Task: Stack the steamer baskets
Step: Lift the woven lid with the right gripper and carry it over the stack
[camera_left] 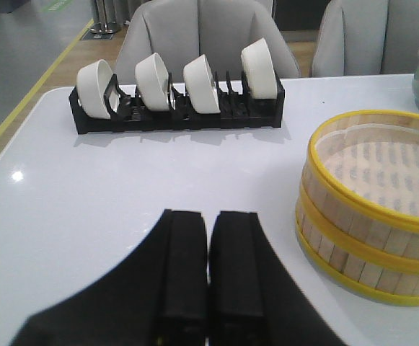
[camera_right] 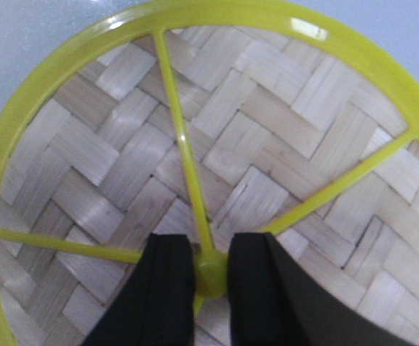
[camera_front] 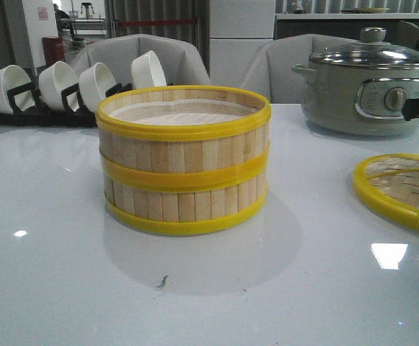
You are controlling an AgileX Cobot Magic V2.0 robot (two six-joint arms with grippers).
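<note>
Left pincer (camera_left: 208, 267) pressed together; right pincer (camera_right: 210, 277) narrowly parted, pointing down.

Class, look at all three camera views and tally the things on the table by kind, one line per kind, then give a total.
Steamer baskets: 2, upper basket stacked on lower basket
Woven lid: 1
White bowls: 4
Black bowl rack: 1
Grey electric pot: 1
Total: 9

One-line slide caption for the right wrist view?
Right end effector straddling the yellow centre hub of the woven bamboo steamer lid, fingers either side, over the white table.
</note>
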